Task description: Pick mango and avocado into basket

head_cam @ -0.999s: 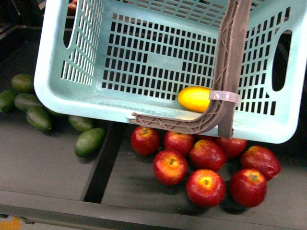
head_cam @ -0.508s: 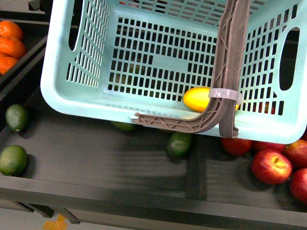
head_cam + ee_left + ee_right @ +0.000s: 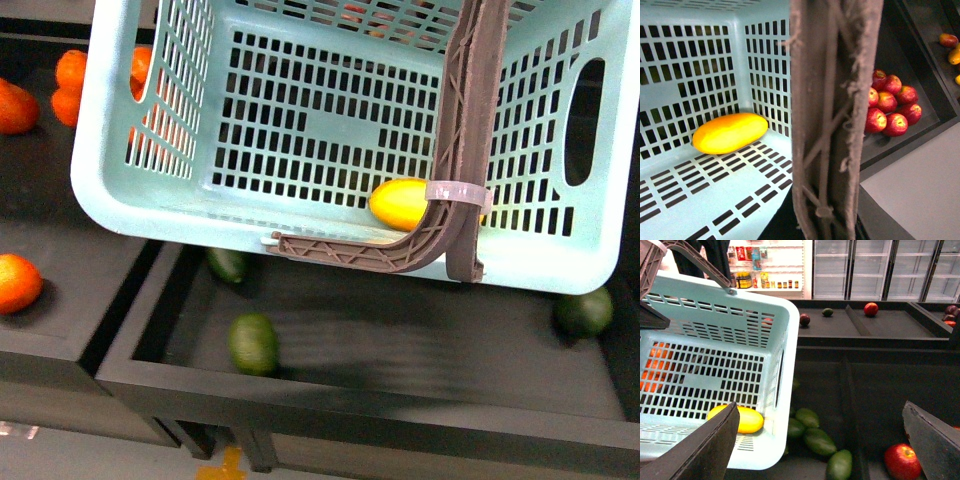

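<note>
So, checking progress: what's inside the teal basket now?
Only the yellow-orange oval mango lies in the light teal lattice plastic basket; nothing else shows inside. The brown swing handle covers a strip of floor.

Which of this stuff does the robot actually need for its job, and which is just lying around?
For the job: basket, mango already inside it, avocados in the bin below.
Lying about: oranges, apples.

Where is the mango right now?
In the front view, the mango lies on the lattice floor of the basket, toward its right side, partly hidden behind the brown handle.
</note>
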